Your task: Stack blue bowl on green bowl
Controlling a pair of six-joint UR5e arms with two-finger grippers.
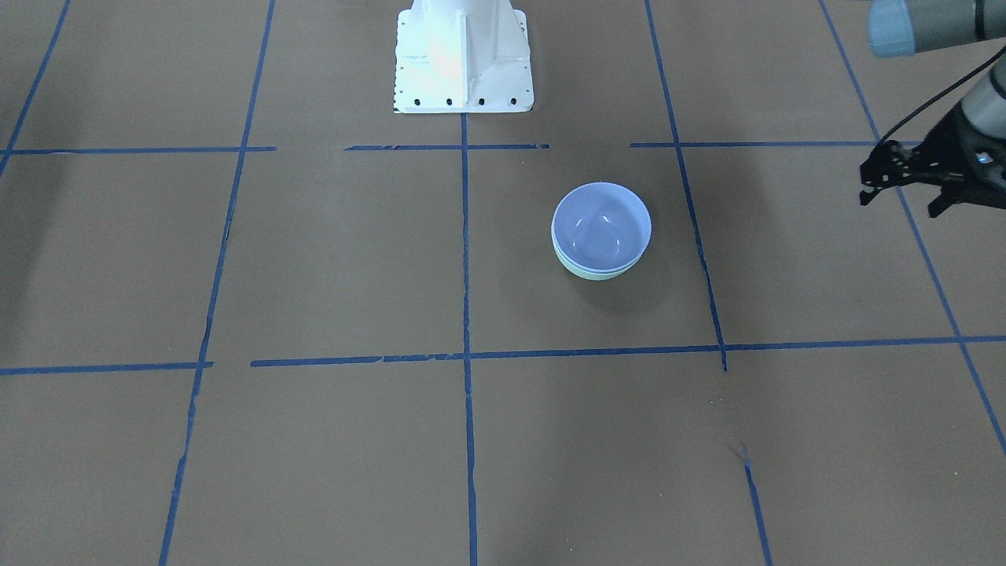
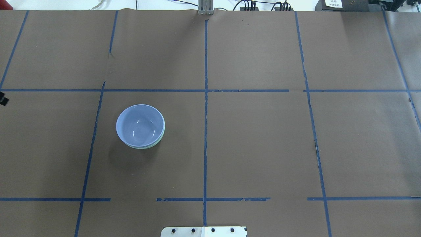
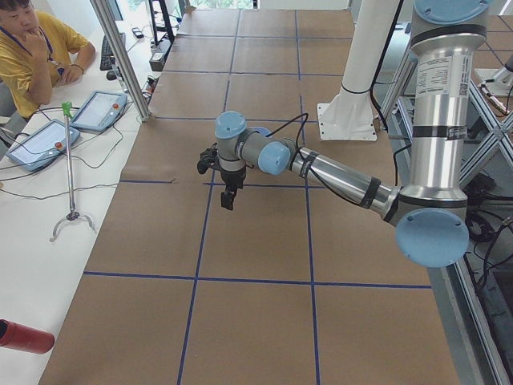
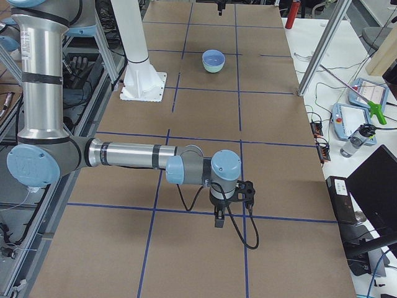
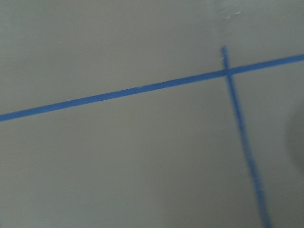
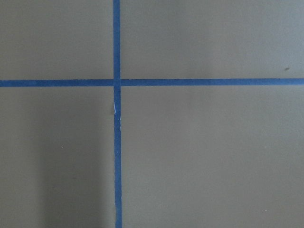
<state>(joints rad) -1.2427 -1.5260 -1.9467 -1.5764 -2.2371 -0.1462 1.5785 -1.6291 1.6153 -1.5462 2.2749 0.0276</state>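
Observation:
The blue bowl [image 1: 601, 228] sits nested inside the green bowl [image 1: 599, 273], of which only a thin mint edge shows below the blue rim. The stack stands on the brown table, also in the overhead view with the blue bowl [image 2: 140, 125] in the green bowl [image 2: 150, 146], and far off in the exterior right view [image 4: 213, 59]. My left gripper [image 1: 901, 203] is open and empty, well off to the side of the stack above the table. My right gripper [image 4: 218, 218] hangs over the table far from the bowls; it is open.
The white robot base [image 1: 464, 59] stands at the table's back edge. Blue tape lines [image 2: 205, 108] grid the brown table. An operator [image 3: 32, 48] sits by tablets [image 3: 36, 144] on a side table, with a red bottle [image 3: 24, 337] near it.

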